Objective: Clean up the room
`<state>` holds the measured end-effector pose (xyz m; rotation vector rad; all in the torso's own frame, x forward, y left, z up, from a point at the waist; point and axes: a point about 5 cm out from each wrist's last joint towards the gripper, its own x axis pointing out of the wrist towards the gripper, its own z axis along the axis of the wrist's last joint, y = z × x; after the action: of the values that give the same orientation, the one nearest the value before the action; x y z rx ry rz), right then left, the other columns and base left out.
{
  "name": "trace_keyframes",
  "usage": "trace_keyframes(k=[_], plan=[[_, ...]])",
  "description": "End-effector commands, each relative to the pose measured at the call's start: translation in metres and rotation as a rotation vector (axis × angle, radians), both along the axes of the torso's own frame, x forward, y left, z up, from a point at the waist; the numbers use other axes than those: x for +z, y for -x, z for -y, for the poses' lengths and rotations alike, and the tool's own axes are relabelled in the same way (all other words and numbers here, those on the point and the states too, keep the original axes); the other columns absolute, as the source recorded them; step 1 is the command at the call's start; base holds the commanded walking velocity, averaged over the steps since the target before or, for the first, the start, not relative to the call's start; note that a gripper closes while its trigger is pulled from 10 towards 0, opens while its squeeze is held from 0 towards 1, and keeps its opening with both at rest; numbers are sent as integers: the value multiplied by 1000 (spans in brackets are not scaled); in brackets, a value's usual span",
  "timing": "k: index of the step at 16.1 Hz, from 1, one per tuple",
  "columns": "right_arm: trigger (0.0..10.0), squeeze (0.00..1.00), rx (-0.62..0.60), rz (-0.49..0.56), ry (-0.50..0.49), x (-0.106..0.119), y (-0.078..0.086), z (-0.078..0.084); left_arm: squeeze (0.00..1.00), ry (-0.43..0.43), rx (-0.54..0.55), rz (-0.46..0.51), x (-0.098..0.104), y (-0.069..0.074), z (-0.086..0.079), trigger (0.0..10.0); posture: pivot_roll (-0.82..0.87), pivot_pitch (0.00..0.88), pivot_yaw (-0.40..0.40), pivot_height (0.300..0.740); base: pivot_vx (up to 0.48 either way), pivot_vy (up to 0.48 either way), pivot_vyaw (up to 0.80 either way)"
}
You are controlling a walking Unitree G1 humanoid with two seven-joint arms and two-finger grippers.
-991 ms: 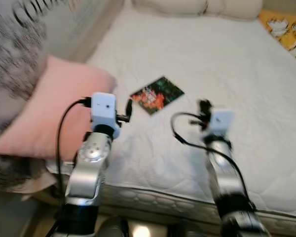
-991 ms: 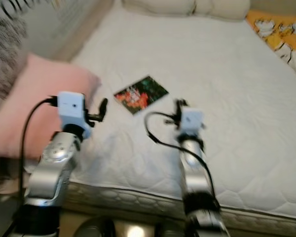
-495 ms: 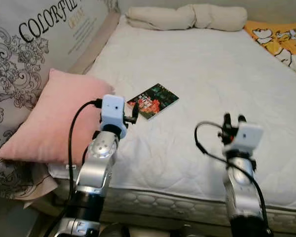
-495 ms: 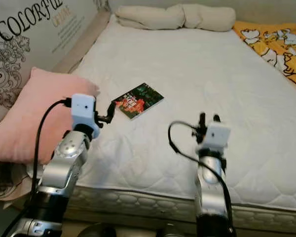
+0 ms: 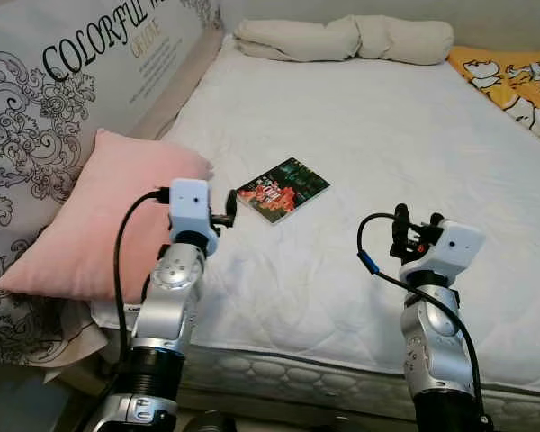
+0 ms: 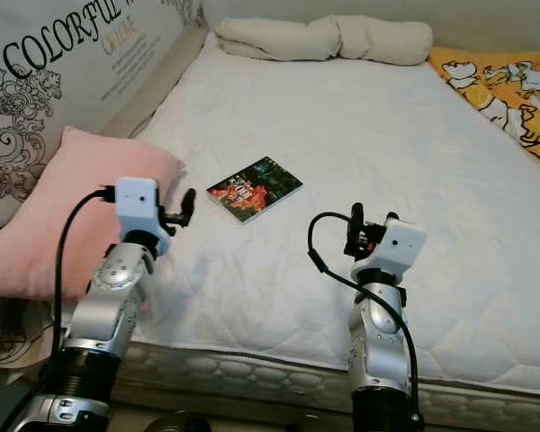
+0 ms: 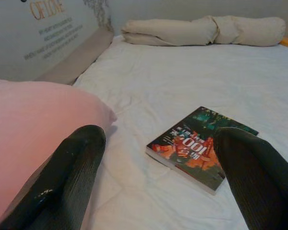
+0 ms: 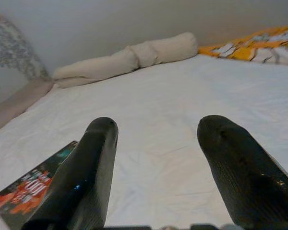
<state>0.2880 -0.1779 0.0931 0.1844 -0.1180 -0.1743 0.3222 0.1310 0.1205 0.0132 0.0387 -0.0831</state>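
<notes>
Nearest the camera, both arms are raised over the near edge of the mattress (image 5: 360, 117): the left gripper (image 5: 229, 206) is held with its fingers spread and nothing between them, aimed toward the book (image 5: 283, 188), and the right gripper (image 5: 412, 230) is likewise spread and empty, over bare sheet. A pink pillow (image 5: 99, 216) is seen beside the left arm. The book lies flat just beyond the left gripper, near the pillow's corner. The approach is judged to be in hand; next, the left gripper would need to be brought over the book's edge. Farther off, a rolled blanket (image 5: 342, 38) lies at the mattress's far end
</notes>
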Motion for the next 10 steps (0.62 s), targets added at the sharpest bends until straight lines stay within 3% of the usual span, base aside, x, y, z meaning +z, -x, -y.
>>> trace_keyframes(k=[1, 10], plan=[[10000, 1000, 21, 25, -20, 8, -5, -3, 0, 5, -20, 5, 2, -3, 6, 10000, -17, 0, 20, 740, 0, 0, 0], [10000, 1000, 25, 23, -19, 8, -5, -3, 0, 5, -22, 6, 2, -3, 6, 10000, -18, 0, 20, 740, 0, 0, 0]])
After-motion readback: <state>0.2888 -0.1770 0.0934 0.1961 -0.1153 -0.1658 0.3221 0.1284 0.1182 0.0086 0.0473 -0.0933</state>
